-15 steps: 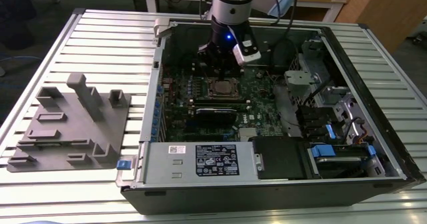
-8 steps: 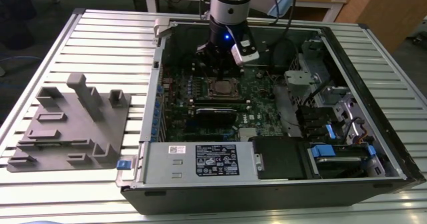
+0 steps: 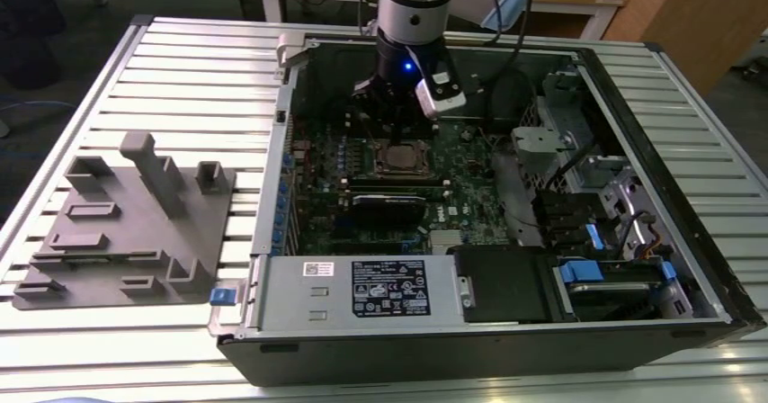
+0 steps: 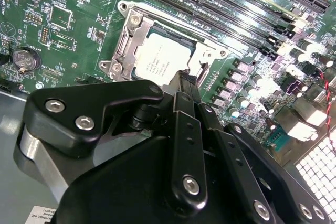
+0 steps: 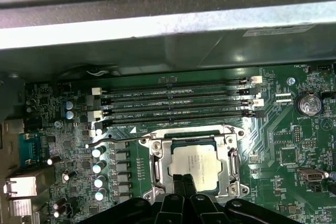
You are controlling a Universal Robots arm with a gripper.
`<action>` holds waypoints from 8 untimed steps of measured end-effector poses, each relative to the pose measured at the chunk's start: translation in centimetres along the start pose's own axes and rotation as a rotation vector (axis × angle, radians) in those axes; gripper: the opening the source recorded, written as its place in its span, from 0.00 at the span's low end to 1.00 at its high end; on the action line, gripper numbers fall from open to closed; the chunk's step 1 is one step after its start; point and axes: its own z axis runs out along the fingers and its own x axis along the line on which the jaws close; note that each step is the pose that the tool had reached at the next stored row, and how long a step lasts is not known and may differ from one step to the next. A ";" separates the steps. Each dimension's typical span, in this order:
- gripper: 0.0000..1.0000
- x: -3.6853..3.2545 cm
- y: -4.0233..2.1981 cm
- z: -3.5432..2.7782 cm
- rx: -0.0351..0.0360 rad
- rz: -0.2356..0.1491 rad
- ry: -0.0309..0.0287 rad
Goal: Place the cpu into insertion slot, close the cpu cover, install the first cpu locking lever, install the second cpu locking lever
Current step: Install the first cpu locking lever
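The cpu (image 5: 197,161) lies flat in the insertion slot on the green board, its silver face showing through the window of the cpu cover (image 5: 157,167). The cover lies down around it, so the slot itself is hidden beneath both. My gripper (image 5: 184,178) is shut with nothing between its fingers, tips low over the cpu's near edge. The second wrist view shows the same: cpu (image 4: 160,59), cover (image 4: 123,45), gripper (image 4: 185,80). A thin wire locking lever (image 5: 118,141) sticks out sideways from the socket. In the exterior view my gripper (image 3: 397,133) hangs just above the cpu (image 3: 400,157).
Memory slots (image 5: 173,103) run beside the socket, with the case wall (image 5: 157,24) beyond them. A black card (image 3: 387,201), power supply (image 3: 360,286) and drive bays (image 3: 600,268) crowd the case. A grey fixture (image 3: 120,223) sits on the table at the exterior view's left.
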 end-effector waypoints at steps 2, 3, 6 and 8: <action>0.11 0.00 0.00 0.00 0.0000 0.000 0.0000; 0.11 0.00 0.00 0.00 0.0000 0.000 0.0000; 0.11 0.02 -0.01 -0.01 -0.0111 0.000 0.0011; 0.11 0.00 -0.04 0.00 -0.0457 0.000 0.0043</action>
